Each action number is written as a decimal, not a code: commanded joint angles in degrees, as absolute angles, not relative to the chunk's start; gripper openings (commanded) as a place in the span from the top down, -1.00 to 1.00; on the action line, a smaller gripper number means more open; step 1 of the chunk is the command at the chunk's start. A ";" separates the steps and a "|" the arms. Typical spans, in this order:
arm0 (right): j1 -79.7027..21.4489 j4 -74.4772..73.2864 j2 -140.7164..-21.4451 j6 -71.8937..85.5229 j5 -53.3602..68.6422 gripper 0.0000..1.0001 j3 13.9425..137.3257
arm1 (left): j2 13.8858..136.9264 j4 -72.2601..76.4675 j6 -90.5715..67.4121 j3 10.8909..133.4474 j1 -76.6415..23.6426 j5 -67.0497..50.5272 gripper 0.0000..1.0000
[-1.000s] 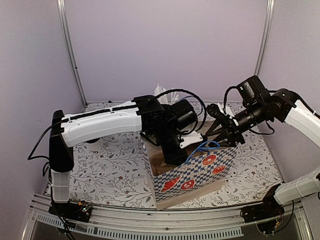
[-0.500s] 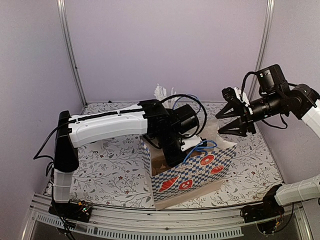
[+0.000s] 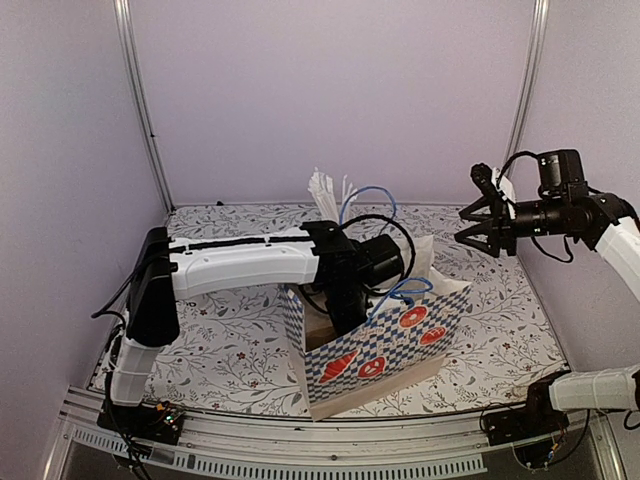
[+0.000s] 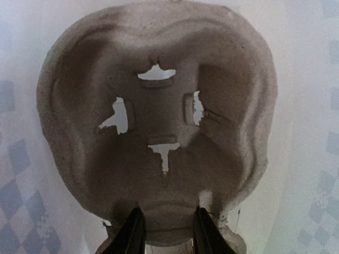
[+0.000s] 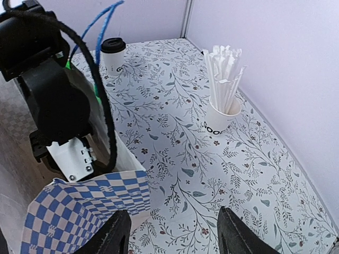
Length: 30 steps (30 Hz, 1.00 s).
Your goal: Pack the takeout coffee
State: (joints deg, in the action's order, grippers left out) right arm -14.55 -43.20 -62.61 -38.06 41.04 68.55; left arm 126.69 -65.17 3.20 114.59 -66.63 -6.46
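The takeout coffee (image 5: 112,55), a white cup with dark lettering and a black lid, stands on the floral table in the right wrist view; in the top view it is hidden behind the left arm. My left gripper (image 3: 342,308) reaches down into the blue-checkered paper bag (image 3: 400,340). In the left wrist view it (image 4: 167,233) is shut on the middle bridge of the brown pulp cup carrier (image 4: 159,121), which is inside the bag. My right gripper (image 3: 480,215) is open and empty, high at the right, away from the bag; it also shows in the right wrist view (image 5: 175,233).
A white cup of white straws (image 5: 222,114) stands at the back of the table, also in the top view (image 3: 325,188). The bag's blue cord handles (image 3: 365,200) stick up. The bag's checkered edge (image 5: 85,206) lies under my right gripper's left finger. Purple walls enclose the table.
My right gripper has let go of the bag's right edge and moved up and to the right, away from it. My left arm has reached further into the bag.
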 commanded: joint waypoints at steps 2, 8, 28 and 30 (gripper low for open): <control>-12.52 -33.28 -62.20 -33.00 43.37 -0.18 63.01 | 128.04 -63.63 1.73 113.18 -66.25 -8.34 0.44; -12.40 -28.88 -63.51 -29.89 43.61 -0.20 59.07 | 128.87 -62.87 1.58 112.68 -66.55 -8.18 0.35; -12.44 -31.88 -62.58 -30.56 44.30 -0.27 60.35 | 120.52 -61.81 0.84 112.85 -66.71 -6.71 -0.07; -12.47 -32.52 -62.78 -30.88 44.22 -0.28 60.86 | 118.78 -61.13 0.95 113.08 -66.89 -7.03 -0.09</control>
